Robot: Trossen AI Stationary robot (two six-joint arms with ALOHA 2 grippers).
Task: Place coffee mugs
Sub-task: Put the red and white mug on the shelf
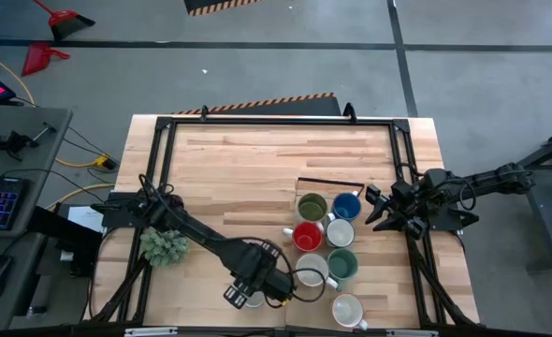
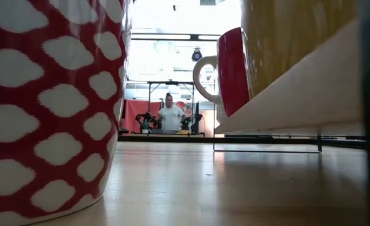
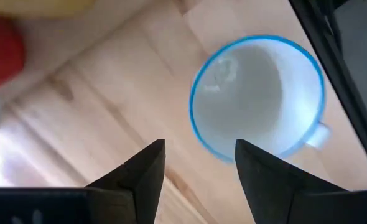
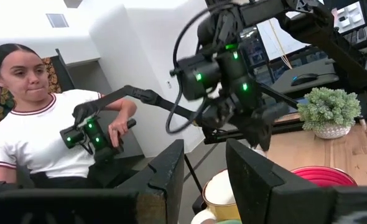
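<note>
left end effector (image 3: 199,165) released, fingers spread above blue-rimmed white mug (image 3: 258,93) near table (image 1: 248,159) front edge, away from mug cluster (image 1: 325,239) | right end effector (image 1: 377,208) parted, empty, waits right of cluster

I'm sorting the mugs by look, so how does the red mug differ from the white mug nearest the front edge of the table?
The red mug is red inside and out; the white mug is pale with a thin blue rim. The red mug sits packed among the other mugs, touching neighbours; the white mug stands apart from them, close to the table's front edge. Both are round, upright and empty, and neither is held.
</note>
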